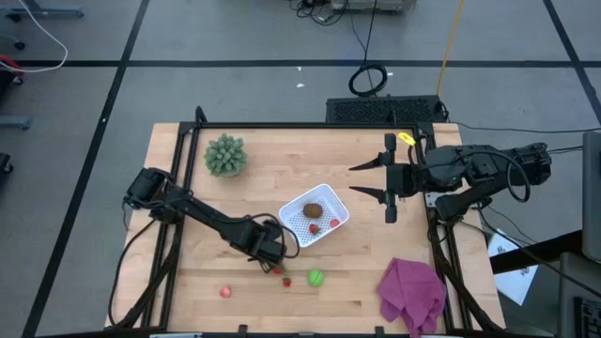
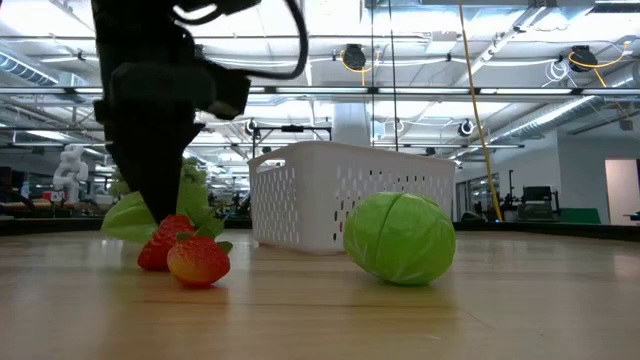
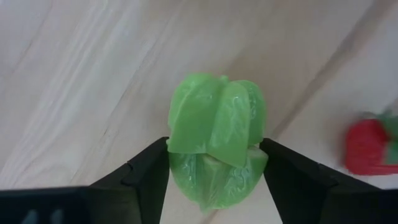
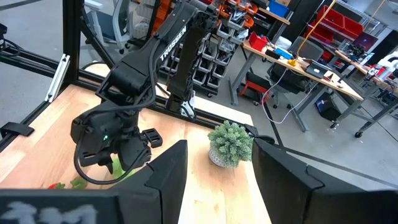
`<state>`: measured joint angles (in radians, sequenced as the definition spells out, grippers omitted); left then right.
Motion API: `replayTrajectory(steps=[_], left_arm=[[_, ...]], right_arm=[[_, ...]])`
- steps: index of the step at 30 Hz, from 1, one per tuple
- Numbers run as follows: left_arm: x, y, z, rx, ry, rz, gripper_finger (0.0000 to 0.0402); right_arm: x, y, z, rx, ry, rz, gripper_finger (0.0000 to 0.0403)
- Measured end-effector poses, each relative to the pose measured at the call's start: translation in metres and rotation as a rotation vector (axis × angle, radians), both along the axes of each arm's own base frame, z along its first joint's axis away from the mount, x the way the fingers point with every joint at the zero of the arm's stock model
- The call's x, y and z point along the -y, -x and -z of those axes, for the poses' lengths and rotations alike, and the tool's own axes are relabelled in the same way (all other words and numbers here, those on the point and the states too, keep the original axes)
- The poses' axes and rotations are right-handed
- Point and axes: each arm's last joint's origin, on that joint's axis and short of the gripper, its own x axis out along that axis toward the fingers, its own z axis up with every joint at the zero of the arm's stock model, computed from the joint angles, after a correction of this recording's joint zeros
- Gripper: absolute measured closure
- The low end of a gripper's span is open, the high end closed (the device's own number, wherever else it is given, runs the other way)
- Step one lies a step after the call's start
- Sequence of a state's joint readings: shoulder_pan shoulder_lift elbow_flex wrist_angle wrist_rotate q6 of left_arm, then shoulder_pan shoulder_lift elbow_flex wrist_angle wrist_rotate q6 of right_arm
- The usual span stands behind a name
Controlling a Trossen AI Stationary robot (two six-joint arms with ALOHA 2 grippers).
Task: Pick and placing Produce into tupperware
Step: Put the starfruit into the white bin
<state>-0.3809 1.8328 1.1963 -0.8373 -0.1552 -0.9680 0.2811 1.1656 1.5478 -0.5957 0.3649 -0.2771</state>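
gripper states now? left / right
Left tool: closed on the green leafy piece at the table.
Right tool: open, empty, waiting above the table's right side.

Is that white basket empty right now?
No, the white basket already holds a brown round piece and red pieces.

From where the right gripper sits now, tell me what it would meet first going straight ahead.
The right gripper points across the table at the spiky green plant, centred between its open fingers. That looks first in line, though its depth is uncertain; the left arm lies off to one side.
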Motion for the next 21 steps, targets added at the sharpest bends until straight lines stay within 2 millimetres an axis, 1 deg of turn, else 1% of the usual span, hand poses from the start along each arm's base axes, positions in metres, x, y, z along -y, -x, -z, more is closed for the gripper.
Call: replayTrajectory(steps=[5,10,17,21], left_arm=[[0.002,-0.006,-0.015,0.003,-0.005,0.026,0.0169],[0.004,-0.009,-0.038,-0.031,-0.019,0.029,0.0176],[0.006,-0.014,-0.079,-0.040,-0.032,0.041,0.0165],[0.006,-0.017,-0.105,0.001,-0.059,0.046,0.0164]], right_arm=[[0.000,0.000,0.000,0.000,-0.001,0.000,0.0232],[0.000,0.000,0.000,0.000,-0.001,0.000,0.0232],[0.000,0.000,0.000,0.000,-0.001,0.000,0.0232],[0.000,0.000,0.000,0.000,0.000,0.000,0.0232]])
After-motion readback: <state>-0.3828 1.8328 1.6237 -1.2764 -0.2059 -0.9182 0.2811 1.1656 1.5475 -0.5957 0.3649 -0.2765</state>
